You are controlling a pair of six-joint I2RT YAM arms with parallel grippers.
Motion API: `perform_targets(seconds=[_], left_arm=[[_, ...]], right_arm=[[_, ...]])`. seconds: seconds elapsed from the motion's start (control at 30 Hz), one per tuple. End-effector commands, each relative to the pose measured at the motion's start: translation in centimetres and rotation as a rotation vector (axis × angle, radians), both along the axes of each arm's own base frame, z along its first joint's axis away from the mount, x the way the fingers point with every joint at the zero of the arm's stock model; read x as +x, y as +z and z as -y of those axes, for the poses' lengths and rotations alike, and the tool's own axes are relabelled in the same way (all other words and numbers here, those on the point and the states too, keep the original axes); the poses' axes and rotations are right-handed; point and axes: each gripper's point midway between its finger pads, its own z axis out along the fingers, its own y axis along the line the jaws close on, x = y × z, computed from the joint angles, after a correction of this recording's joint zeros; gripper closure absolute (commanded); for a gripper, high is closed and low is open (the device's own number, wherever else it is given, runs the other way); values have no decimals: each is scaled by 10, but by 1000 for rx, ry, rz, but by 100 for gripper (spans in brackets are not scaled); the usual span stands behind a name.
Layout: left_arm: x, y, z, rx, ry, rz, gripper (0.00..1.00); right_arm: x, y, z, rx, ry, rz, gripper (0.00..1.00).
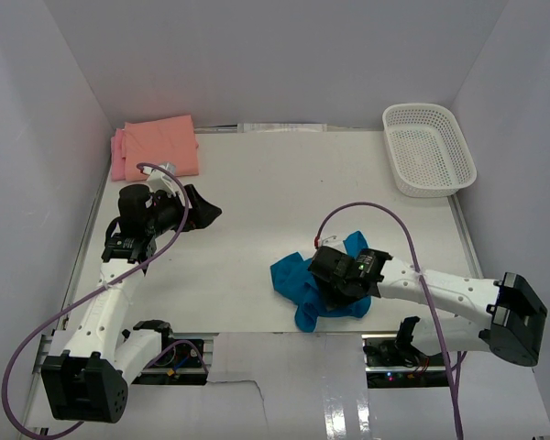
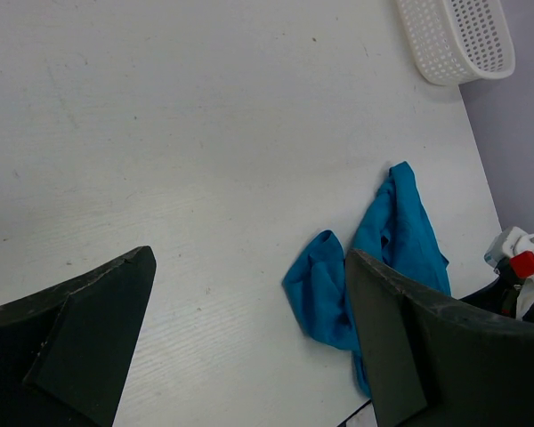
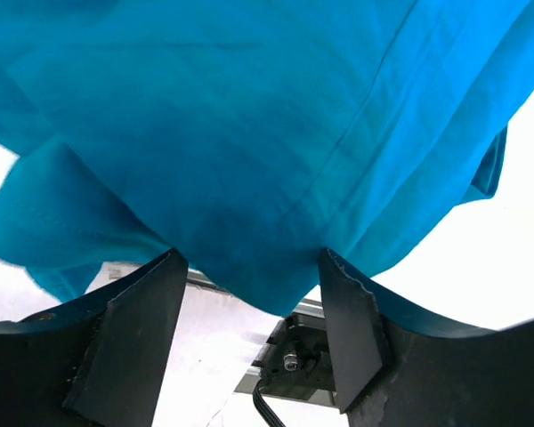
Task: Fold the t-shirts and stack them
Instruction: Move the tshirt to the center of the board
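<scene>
Right tool point(image 3: 249, 258) is sitting on the crumpled teal t-shirt point(image 1: 298, 286) just beneath it, jaws wide with cloth bulging between, likely readying a pinch to spread it, while left tool point(image 2: 249, 256) is hovering wide-open, shirt ahead-right.

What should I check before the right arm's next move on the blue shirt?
1. Right gripper over the blue shirt: ok, cloth fills its view.
2. Grip on the shirt: not ok, the jaws stand apart and have not closed on the cloth.
3. Shirt flat enough to fold: not ok, it lies crumpled close to the table's near edge.
4. Left gripper free to help: ok, it is open and holds nothing, over bare table.
5. Folded stack in the far left corner: ok, orange on pink, clear of both arms.
</scene>
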Motion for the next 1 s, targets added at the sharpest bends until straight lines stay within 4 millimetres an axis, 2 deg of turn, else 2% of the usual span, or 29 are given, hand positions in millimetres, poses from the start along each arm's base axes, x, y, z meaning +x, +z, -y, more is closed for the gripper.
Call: perform_targets(seconds=[0.0, 0.03, 0.13, 0.17, 0.23, 0.27, 0.3, 0.33, 0.43, 0.47, 0.53, 0.57, 0.6, 0.63, 0.67, 0.7, 0.73, 0.77, 0.8, 0.83, 0.87, 0.9, 0.93, 0.97], left_arm=[[0, 13, 0, 12, -6, 44, 2], [0, 13, 0, 13, -4, 44, 2], [0, 14, 0, 12, -4, 46, 2], [0, 14, 0, 14, -5, 46, 2], [0, 14, 0, 14, -3, 46, 2], [0, 14, 0, 15, -4, 47, 2], [-1, 15, -1, 16, -3, 50, 2], [0, 15, -1, 16, -1, 50, 2], [1, 16, -2, 19, 3, 53, 2], [2, 15, -3, 25, 10, 49, 2], [2, 14, -6, 34, 30, 45, 2], [4, 14, -9, 42, 49, 44, 2], [6, 11, -18, 65, 104, 30, 2], [7, 11, -24, 79, 138, 26, 2], [9, 12, -29, 89, 170, 23, 2], [10, 10, -37, 103, 223, 13, 2], [9, 11, -40, 106, 244, 16, 2], [9, 10, -42, 108, 256, 12, 2], [9, 13, -45, 111, 270, 19, 2], [8, 15, -45, 110, 273, 28, 2], [8, 15, -45, 110, 275, 30, 2], [7, 17, -46, 111, 278, 34, 2], [8, 17, -46, 110, 277, 34, 2], [8, 17, -46, 110, 278, 33, 2]], right_arm=[[0, -6, 10, -72, -61, 27, 34], [-1, -11, 12, -91, -61, 25, 36], [5, -14, 13, -120, -83, 56, 54], [10, -13, 14, -130, -89, 81, 68], [15, -11, 13, -142, -102, 105, 76], [22, -5, 11, -142, -109, 141, 88], [27, -1, 9, -143, -113, 160, 92], [32, 4, 5, -137, -104, 183, 92], [57, 37, -36, -25, -60, 267, 92], [70, 66, -61, 43, -8, 315, 92], [88, 96, -101, 129, 59, 365, 92], [85, 112, -124, 184, 157, 339, 92], [89, 155, -164, 319, 220, 356, 92], [83, 178, -185, 409, 292, 345, 92], [58, 199, -210, 545, 431, 275, 92], [46, 227, -218, 647, 484, 280, 92], [40, 241, -221, 711, 504, 294, 92], [30, 245, -217, 748, 518, 267, 92], [22, 242, -195, 752, 502, 271, 92], [19, 240, -182, 756, 483, 289, 92], [23, 233, -165, 739, 434, 318, 92], [20, 220, -134, 737, 350, 321, 92], [23, 208, -111, 700, 285, 324, 92], [38, 209, -82, 711, 183, 359, 92]])
